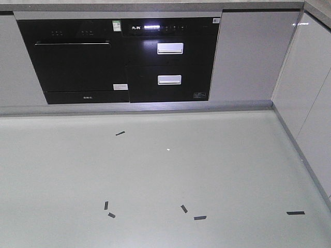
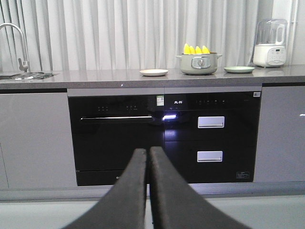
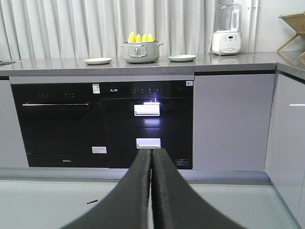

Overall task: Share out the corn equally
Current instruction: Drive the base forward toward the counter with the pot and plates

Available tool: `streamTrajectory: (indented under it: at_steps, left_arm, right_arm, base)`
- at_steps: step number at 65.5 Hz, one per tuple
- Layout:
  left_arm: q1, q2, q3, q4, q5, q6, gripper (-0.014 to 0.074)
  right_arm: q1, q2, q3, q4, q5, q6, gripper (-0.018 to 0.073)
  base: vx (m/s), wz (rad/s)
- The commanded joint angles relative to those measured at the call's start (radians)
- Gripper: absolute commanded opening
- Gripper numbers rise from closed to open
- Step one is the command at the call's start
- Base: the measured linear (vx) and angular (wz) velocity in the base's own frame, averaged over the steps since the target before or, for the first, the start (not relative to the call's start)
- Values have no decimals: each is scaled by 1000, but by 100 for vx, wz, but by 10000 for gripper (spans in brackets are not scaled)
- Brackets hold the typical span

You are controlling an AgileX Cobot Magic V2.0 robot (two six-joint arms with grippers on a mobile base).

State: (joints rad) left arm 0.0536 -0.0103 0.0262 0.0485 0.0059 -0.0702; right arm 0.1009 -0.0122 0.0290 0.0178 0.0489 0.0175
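Looking through both wrist cameras, I see the left pincer (image 2: 148,152) and the right pincer (image 3: 151,151) each closed tight, fingers pressed together with nothing between them. The corn (image 2: 196,49) is well away from me, standing upright in a grey-green pot (image 2: 199,64) on the bench (image 2: 95,76). As far as I can count, four yellow tips poke above the rim. A cream plate (image 2: 153,72) sits to one side of the pot and a green plate (image 2: 239,69) to the other, both bare from what I can see. A white blender-type appliance (image 2: 269,43) stands further along past the green plate. The front camera gives me only floor (image 1: 155,175), tape marks (image 1: 120,133) and the black built-in appliances (image 1: 77,62) below the bench, so I judge nothing has started and the base has to close in first.

Here's what worries me. The cobs are packed tip to tip, so a pincer going for one may nudge or drag its neighbour, or shove the pot. I can't see inside the pot, so my count could be off and the split uneven. Cobs are round and the plates look shallow; one laid down carelessly could roll off onto the bench. Driving in too far risks bumping the cabinet fronts.
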Motion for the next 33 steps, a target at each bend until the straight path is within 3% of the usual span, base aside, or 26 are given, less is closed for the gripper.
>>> streamTrajectory:
  at_steps: [1,33]
  left_arm:
    - [-2,-18,13,-9,-74,-10,-6]
    - [-2,-18,13,-9,-74,-10,-6]
  right_arm:
    - [0,-1,8,-8,-73,-7,-11]
    - [0,-1,8,-8,-73,-7,-11]
  base:
    - [0,0]
    - [4,1]
